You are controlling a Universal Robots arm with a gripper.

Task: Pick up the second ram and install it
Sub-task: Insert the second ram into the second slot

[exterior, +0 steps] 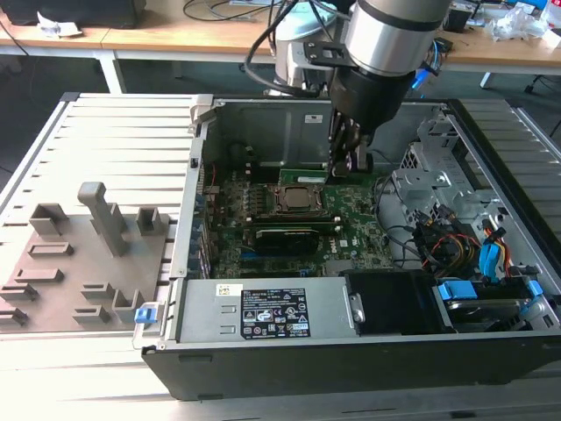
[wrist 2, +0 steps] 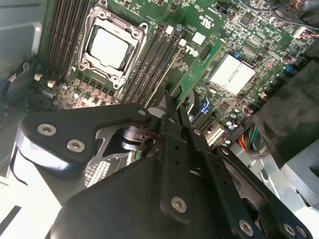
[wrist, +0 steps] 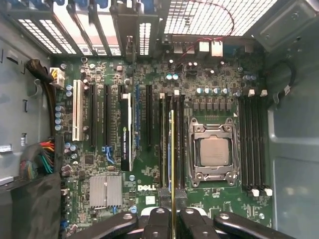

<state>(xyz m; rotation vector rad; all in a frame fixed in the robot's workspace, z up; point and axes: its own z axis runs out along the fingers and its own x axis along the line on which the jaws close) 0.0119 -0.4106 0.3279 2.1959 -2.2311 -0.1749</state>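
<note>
The second ram [exterior: 302,175] is a thin green stick held on edge in the air above the memory slots on the near side of the CPU socket [exterior: 301,199] inside the open computer case. In the first wrist view the ram [wrist: 172,149] runs edge-on along the dark memory slots beside the socket [wrist: 214,152]. In the second wrist view its green face [wrist 2: 197,69] slants away from the fingers. My gripper [exterior: 351,167] reaches down into the case and is shut on one end of the stick, with black fingers [wrist: 159,219] on either side. The ram is not seated in a slot.
A black graphics card [exterior: 285,237] lies on the near side of the socket. Cable bundles [exterior: 447,237] and a drive cage [exterior: 429,175] crowd the exterior view's right. The power supply [exterior: 272,311] sits at the case front. A grey fixture plate [exterior: 79,254] lies outside on the left.
</note>
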